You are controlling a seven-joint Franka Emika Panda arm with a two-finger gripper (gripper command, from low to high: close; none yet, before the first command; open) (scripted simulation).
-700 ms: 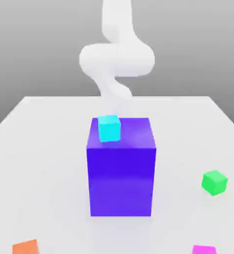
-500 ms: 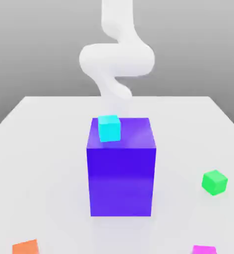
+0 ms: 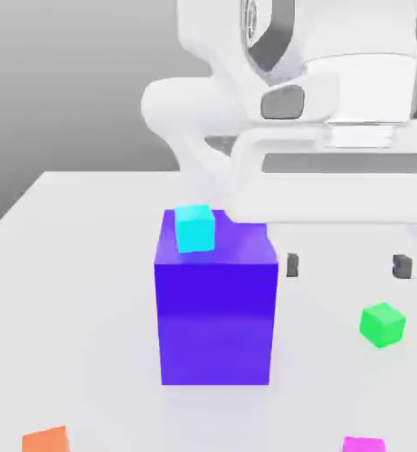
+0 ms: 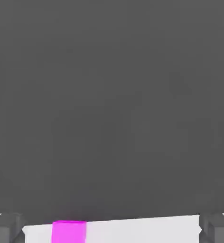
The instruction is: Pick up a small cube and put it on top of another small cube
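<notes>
Magenta, the small cube [image 3: 364,444] lies at the table's [image 3: 79,265] near edge, right of the blue-purple block [image 3: 216,313] bearing the cyan cube [image 3: 194,228]. Above the table's near edge, the gripper [image 3: 346,265] hangs with its 2 fingers spread wide, holding nothing.

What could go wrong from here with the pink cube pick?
1. The pincer hangs open high above the table, nearer the pink cube than the green cube; a straight descent could land beside it.
2. The blue-purple block stands close on the exterior view's left of the hand; a sideways swing could clip it and knock off the cyan cube.
3. The pink cube sits off-centre in the hand view, so coming down unaligned could push it aside.
</notes>
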